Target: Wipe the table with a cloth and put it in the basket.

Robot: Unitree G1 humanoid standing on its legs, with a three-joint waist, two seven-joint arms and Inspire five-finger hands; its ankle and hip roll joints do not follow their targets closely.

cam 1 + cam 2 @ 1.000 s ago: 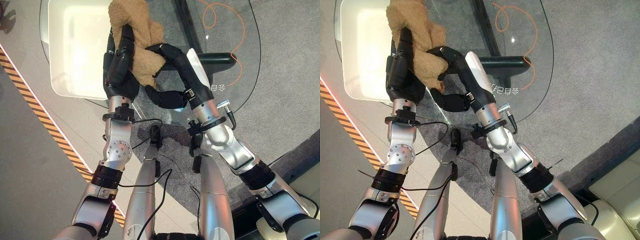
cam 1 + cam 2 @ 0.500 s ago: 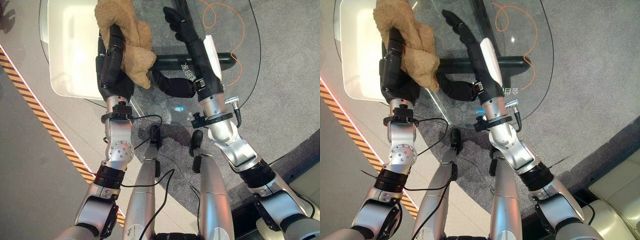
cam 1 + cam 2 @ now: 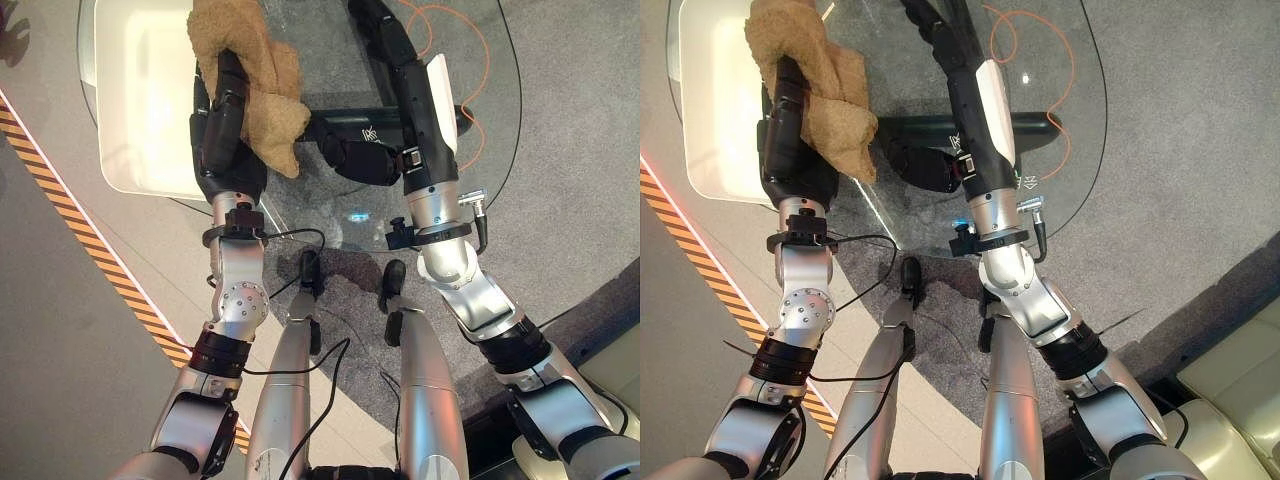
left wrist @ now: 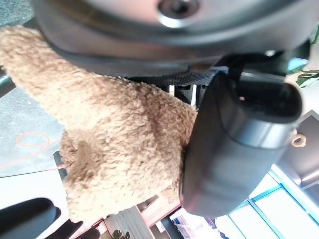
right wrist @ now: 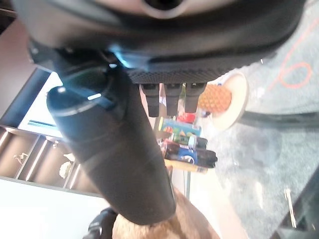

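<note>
Left robot hand (image 3: 228, 130) grips the tan cloth (image 3: 262, 75), fingers curled into it, over the glass worktop (image 3: 480, 150). The cloth drapes beside the palm. Right robot hand (image 3: 940, 45) extends forward past the cloth, fingers straight. A white tray (image 3: 140, 100) lies beyond the left robot hand.

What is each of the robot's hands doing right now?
Left hand: shut on the fluffy tan cloth.
Right hand: open, fingers straight, holding nothing, over the round glass table.
</note>
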